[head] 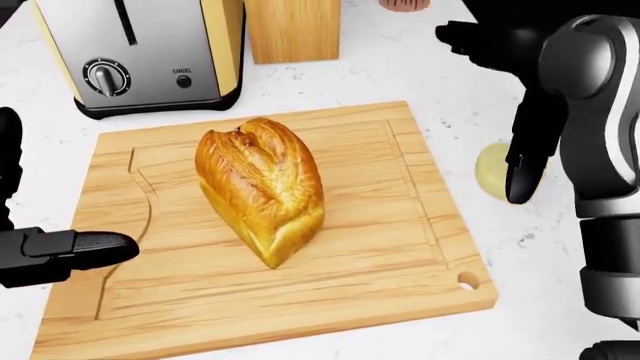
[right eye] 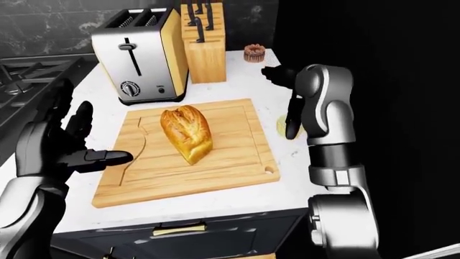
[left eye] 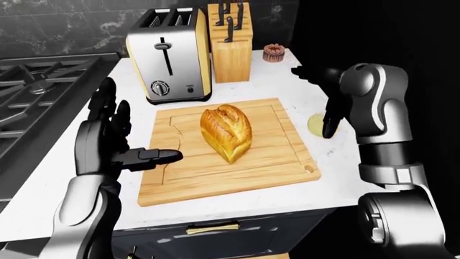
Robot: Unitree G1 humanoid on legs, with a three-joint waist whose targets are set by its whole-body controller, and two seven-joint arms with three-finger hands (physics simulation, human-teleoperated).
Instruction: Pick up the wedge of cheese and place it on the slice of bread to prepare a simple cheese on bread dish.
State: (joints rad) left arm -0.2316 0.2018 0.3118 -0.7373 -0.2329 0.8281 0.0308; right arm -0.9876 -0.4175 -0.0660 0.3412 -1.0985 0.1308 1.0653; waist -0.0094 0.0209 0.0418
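Observation:
A golden loaf of bread (head: 262, 184) lies on a wooden cutting board (head: 400, 255) in the middle of the white counter. A pale yellow piece of cheese (head: 490, 171) lies on the counter just right of the board, partly hidden by my right hand. My right hand (left eye: 316, 100) hovers over the cheese with its fingers (head: 520, 180) spread open and pointing left; I cannot tell whether it touches the cheese. My left hand (left eye: 136, 132) is open and empty at the board's left edge, its thumb (head: 95, 247) over the wood.
A silver and yellow toaster (left eye: 169, 56) and a wooden knife block (left eye: 230, 48) stand above the board. A small brown cupcake-like item (left eye: 274, 52) sits at the top right of the counter. A black stove (left eye: 36, 91) is at the left. The counter's right edge lies close to the cheese.

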